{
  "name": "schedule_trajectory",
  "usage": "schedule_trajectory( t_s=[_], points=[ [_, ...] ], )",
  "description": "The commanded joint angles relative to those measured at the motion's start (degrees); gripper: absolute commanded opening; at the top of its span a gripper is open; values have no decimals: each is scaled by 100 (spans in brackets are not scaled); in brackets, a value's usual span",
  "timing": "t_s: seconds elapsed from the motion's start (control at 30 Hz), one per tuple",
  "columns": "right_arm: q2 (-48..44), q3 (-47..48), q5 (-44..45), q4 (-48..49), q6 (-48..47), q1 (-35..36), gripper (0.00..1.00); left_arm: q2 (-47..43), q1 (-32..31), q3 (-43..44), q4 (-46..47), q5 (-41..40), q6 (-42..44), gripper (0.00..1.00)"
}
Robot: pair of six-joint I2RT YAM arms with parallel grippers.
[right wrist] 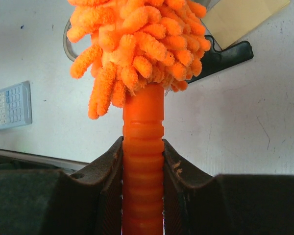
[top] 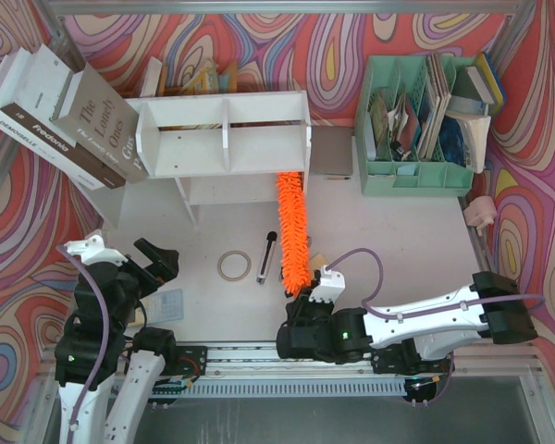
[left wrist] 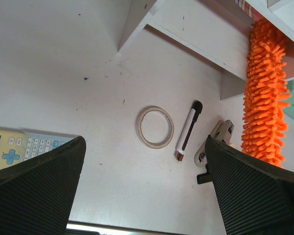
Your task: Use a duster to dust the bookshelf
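Duster tip out of sight under bookshelf

place: robot lab cell | cues: swirl-patterned backdrop, aluminium rail

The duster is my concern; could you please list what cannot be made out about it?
- Top view: the duster's tip runs under the shelf's upper board, so contact there is hidden.
- Left wrist view: the tip disappears behind a shelf board.
- Right wrist view: the handle's end is covered by the right gripper and cut by the bottom edge.
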Motion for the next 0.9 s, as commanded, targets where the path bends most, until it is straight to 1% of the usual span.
schedule_trajectory(
  t_s=[0.0,0.2,0.33,0.43,0.6,0.73,0.8,0.87],
  points=[
    [-53,128,326,-255,145,-5,0,25,33,-78,82,40,73,98],
    [-535,498,757,-591,-236,-6,0,36,31,-78,82,36,80,98],
    [-907,516,814,-387,-616,-5,0,46,31,-78,84,44,80,98],
    [-1002,368,748,-97,-794,-6,0,37,31,-78,82,44,82,98],
    [-714,29,462,234,-605,-6,0,15,31,-78,82,38,71,98],
    [-314,-6,227,457,-585,-5,0,28,31,-78,84,39,73,98],
    [-149,-4,131,724,-830,-7,0,28,31,-78,82,43,73,98],
    [-76,-33,-19,1470,-1567,-5,0,26,31,-78,87,36,72,98]
  ],
)
